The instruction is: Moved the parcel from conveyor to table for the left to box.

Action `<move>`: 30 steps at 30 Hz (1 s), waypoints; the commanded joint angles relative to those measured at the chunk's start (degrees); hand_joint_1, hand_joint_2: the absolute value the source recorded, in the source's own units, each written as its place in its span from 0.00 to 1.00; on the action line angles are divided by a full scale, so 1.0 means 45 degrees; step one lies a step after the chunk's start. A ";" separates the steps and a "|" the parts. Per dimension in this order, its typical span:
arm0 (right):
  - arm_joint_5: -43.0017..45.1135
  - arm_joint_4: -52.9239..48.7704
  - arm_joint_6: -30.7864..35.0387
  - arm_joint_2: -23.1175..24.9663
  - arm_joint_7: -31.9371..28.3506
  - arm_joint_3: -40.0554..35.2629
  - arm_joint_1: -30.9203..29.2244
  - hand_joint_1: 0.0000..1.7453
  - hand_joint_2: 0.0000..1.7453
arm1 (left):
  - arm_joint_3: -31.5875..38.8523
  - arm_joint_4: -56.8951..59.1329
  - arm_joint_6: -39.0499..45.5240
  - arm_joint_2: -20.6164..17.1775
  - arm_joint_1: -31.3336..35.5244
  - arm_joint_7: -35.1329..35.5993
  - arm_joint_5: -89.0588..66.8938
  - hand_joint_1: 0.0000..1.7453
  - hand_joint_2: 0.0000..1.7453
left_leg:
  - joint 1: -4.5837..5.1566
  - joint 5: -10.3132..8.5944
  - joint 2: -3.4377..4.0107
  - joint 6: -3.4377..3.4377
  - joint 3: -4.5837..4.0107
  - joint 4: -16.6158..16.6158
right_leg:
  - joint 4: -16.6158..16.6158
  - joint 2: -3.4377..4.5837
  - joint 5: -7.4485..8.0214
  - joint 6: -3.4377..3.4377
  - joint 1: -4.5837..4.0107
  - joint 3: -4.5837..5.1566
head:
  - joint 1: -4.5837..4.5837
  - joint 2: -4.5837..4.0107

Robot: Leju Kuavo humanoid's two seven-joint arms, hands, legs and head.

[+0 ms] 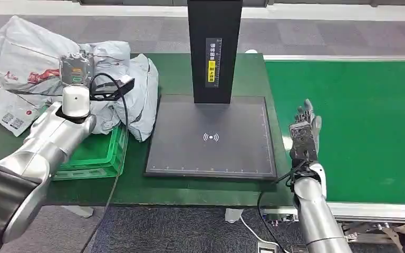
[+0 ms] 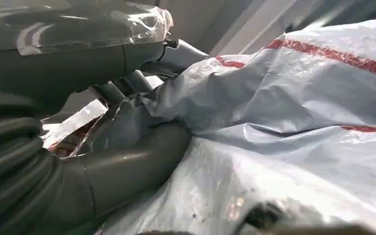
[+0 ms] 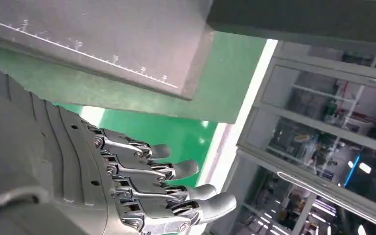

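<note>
**Parcel at the crate, left robot hand buried in the film**

Conveyor belt (image 1: pixel 358 116) at right, bare green. Tabletop (image 1: pixel 190 192) carries the scanner plate (image 1: pixel 211 138). Far left, grey poly-mailer parcel (image 1: pixel 111 89) slumps over the green crate (image 1: pixel 97 155). Left robot hand (image 2: pixel 122 147) pinches its film, thumb against fingers. Right robot hand (image 1: pixel 304 132) spread, holding nothing. Judgement: set the parcel well inside the crate before letting go; slack film may snag.

The left arm (image 1: pixel 37 153) reaches forward over the table's left end, its hand (image 2: pixel 127 147) with thumb and fingers closed into the grey parcel (image 2: pixel 284 112). The right arm (image 1: pixel 316 211) rises at the table's right edge, its hand (image 1: pixel 303 132) upright, fingers (image 3: pixel 176 169) extended, apart and holding nothing
</note>
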State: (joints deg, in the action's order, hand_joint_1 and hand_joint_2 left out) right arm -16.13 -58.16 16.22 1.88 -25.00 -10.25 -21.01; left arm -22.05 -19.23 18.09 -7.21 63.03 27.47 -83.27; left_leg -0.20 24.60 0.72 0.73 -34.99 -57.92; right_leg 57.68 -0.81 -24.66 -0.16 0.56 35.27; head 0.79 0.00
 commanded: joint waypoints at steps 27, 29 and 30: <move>0.0480 0.0632 -0.0379 -0.0466 -0.0065 0.0255 -0.0403 0.00 0.00 | 0.1673 0.1413 -0.2558 -0.0524 0.0138 0.0833 -0.0284 1.00 1.00 | -0.0002 0.0005 -0.0010 -0.0004 -0.0007 0.0002 | -0.0005 0.0010 -0.0001 -0.0003 0.0012 0.0001 | 0.0000 0.0000; 0.0480 0.0632 -0.0379 -0.0466 -0.0065 0.0255 -0.0403 0.00 0.00 | 0.1673 0.1413 -0.2558 -0.0524 0.0138 0.0833 -0.0284 1.00 1.00 | -0.0008 0.0009 -0.0009 -0.0005 0.0007 0.0006 | -0.0016 0.0018 0.0000 -0.0002 0.0007 -0.0016 | 0.0000 0.0000; 0.0480 0.0632 -0.0379 -0.0466 -0.0065 0.0255 -0.0403 0.00 0.00 | 0.1673 0.1413 -0.2558 -0.0524 0.0138 0.0833 -0.0284 1.00 1.00 | -0.0010 0.0008 -0.0011 -0.0003 -0.0006 -0.0002 | -0.0009 0.0012 0.0000 -0.0003 0.0005 -0.0004 | 0.0000 0.0000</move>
State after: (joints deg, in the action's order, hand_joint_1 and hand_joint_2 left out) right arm -14.14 -58.16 14.95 0.48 -25.40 -10.25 -20.30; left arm -18.29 -15.69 7.19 -9.97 61.96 31.21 -84.54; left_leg -0.21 24.60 0.68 0.73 -35.06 -57.93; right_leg 57.68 -0.82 -24.65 -0.17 0.62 35.31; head 0.79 0.00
